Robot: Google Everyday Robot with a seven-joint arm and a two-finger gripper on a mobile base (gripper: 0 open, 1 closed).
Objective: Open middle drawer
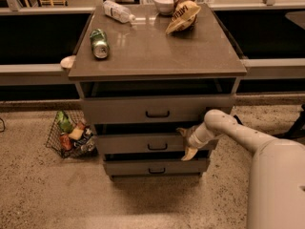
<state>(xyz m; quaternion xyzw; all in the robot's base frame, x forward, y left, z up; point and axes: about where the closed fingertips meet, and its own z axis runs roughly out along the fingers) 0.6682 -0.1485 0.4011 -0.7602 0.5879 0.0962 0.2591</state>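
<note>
Low down, tool point(187, 142) spread wide, straddling right end of middle drawer point(136, 144), black handle point(157, 147) further left

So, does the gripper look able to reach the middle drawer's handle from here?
Probably yes. The gripper is at the right end of the middle drawer front, and the handle sits just to its left with nothing between them.

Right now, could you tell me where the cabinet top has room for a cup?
The grey-brown cabinet top is bare across its front and right, between the lying green can and the yellow chip bag. Its back edge is crowded: clear plastic bottle, white bowl, bag. The pincer is below, at the right end of the middle drawer.
</note>
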